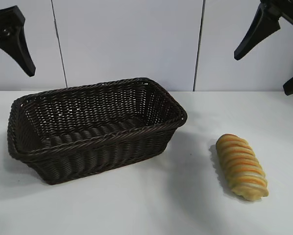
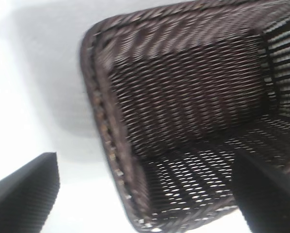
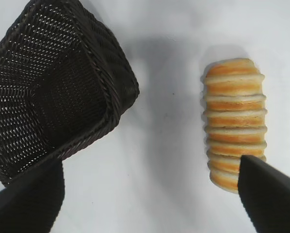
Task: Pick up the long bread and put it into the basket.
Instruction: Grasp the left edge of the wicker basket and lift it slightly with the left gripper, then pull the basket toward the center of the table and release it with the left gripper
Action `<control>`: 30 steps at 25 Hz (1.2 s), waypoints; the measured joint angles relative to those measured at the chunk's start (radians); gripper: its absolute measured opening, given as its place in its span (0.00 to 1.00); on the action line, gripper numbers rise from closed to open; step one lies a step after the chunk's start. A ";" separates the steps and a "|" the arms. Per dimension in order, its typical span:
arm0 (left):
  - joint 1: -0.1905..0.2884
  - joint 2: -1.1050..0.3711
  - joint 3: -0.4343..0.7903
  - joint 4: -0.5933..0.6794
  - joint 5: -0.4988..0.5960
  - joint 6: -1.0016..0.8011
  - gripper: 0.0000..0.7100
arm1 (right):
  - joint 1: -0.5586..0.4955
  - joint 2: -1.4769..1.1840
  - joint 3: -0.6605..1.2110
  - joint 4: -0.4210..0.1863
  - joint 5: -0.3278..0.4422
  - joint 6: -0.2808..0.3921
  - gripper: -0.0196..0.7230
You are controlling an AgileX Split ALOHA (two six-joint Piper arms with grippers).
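Note:
The long bread (image 1: 242,166), a golden loaf with orange-brown ridges, lies on the white table at the front right, a short way right of the basket. The dark brown wicker basket (image 1: 102,134) stands left of centre with nothing in it. My right gripper (image 1: 261,73) hangs high above the table's right side, open, nothing between its fingers. In the right wrist view the bread (image 3: 234,116) lies well below, partly behind one finger (image 3: 268,194), with the basket (image 3: 108,97) off to the side. My left gripper (image 2: 145,165) is open and empty, high over the basket's (image 2: 104,121) left end.
The white table (image 1: 151,205) runs to a pale panelled wall (image 1: 127,44) behind. Bare tabletop lies between the basket and the bread and in front of both.

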 joint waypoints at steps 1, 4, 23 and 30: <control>0.000 0.020 0.000 -0.009 -0.011 0.008 0.97 | 0.000 0.000 0.000 0.000 0.000 0.000 0.96; 0.000 0.085 0.000 -0.022 -0.044 0.015 0.97 | 0.000 0.000 0.000 0.000 0.000 0.000 0.96; 0.001 0.169 0.000 -0.141 -0.117 0.049 0.14 | 0.000 0.000 0.000 0.003 0.000 -0.001 0.96; 0.001 0.174 -0.100 -0.145 -0.028 0.086 0.14 | 0.000 0.000 0.000 0.003 0.000 -0.001 0.96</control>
